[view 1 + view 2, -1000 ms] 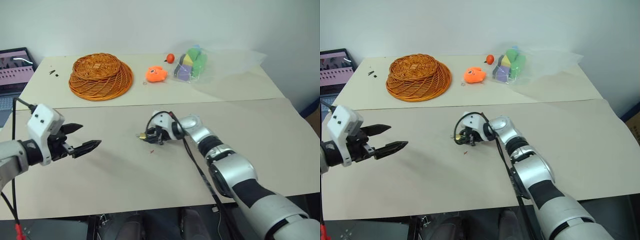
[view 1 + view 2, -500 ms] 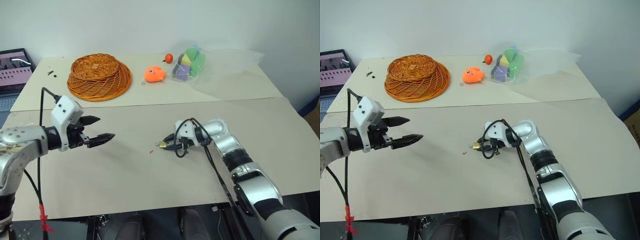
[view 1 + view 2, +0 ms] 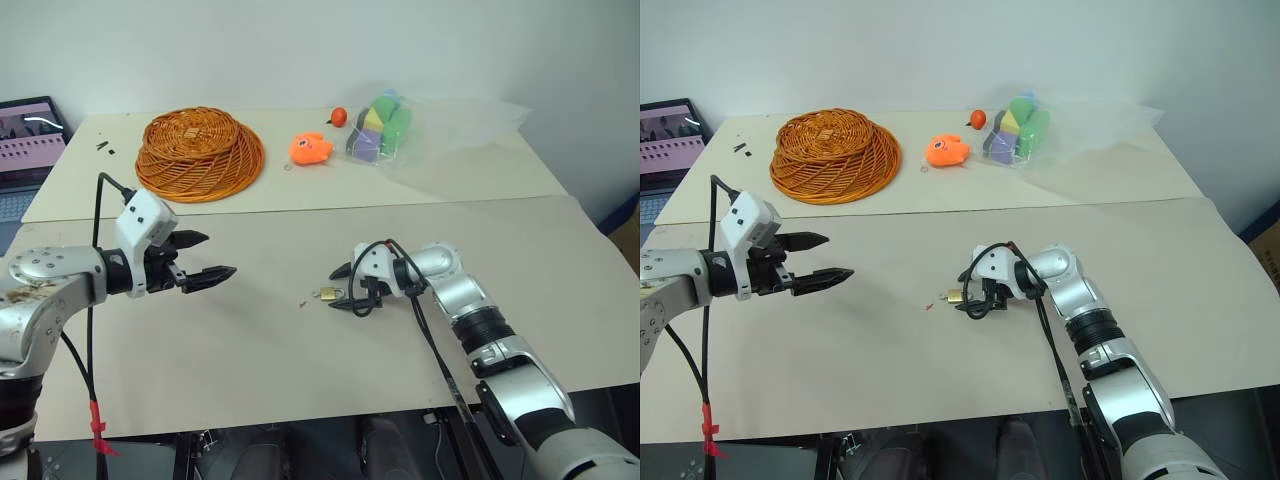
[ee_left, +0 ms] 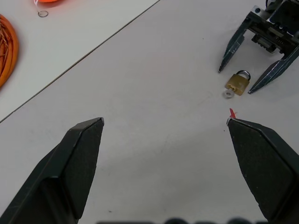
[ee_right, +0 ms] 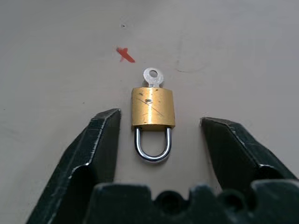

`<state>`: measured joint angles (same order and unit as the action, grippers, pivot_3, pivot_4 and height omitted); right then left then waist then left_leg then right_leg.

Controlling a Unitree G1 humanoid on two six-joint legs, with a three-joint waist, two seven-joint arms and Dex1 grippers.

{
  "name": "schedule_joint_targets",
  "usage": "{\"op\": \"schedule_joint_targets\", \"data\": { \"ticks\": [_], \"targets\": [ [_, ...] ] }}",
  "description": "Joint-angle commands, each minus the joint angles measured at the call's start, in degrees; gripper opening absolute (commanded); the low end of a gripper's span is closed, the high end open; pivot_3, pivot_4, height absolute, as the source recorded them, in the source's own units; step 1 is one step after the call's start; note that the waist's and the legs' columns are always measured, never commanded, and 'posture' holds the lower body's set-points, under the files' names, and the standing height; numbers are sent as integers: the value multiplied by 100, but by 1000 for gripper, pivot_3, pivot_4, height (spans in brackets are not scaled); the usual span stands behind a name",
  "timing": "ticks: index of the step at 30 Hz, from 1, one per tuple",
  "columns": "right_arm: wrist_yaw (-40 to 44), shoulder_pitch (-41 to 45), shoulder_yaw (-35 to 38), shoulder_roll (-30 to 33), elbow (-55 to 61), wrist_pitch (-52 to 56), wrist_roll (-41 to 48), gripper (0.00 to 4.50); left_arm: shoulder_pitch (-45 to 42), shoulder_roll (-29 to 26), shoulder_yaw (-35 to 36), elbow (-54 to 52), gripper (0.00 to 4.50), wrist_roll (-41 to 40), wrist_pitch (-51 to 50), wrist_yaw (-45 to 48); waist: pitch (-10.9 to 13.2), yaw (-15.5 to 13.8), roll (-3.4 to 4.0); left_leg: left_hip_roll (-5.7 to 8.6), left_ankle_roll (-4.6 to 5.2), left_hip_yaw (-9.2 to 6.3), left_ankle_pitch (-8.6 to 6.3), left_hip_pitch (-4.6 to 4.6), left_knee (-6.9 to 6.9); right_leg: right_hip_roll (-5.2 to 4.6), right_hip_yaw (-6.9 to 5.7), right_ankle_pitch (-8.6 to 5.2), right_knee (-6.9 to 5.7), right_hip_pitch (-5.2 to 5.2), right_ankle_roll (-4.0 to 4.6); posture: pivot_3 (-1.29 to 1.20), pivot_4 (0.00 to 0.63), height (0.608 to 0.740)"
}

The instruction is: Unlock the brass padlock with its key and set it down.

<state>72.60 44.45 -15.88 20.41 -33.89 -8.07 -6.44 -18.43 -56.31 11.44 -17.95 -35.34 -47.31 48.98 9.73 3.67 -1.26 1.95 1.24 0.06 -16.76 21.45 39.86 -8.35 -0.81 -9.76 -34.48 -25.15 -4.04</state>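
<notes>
While the brass padlock [image 5: 152,109] lies flat on the pale bench [image 3: 250,340] near the middle of the frame, its key [image 5: 153,76] in the body, the right gripper [image 3: 343,288] hovers around it with fingers apart, touching nothing. At centre left, the left gripper [image 3: 205,257] hangs above the bench, fingers spread wide and empty. Toward the top, an orange wicker basket [image 3: 200,150], an orange toy [image 3: 312,148] and a bag of coloured blocks [image 3: 381,127] sit before a plain white wall [image 3: 300,50].
</notes>
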Motion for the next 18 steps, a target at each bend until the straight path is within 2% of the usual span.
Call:
{"op": "schedule_joint_targets", "data": {
  "ticks": [1,18],
  "targets": [
    [43,33,-209,-54,-50,91,-19,3223,-40,7,106,-111,4500,41,122,-8,0,7,0,0,0,0,0,0,0,0,0,0,0,0,0,0,150,739],
    [175,262,-281,-296,53,467,183,3223,110,8,180,-207,4500,51,141,-116,-1,47,-1,-14,-1,8,1,-12,0,12,8,0,-12,0,1,0,150,739]
  ]
}}
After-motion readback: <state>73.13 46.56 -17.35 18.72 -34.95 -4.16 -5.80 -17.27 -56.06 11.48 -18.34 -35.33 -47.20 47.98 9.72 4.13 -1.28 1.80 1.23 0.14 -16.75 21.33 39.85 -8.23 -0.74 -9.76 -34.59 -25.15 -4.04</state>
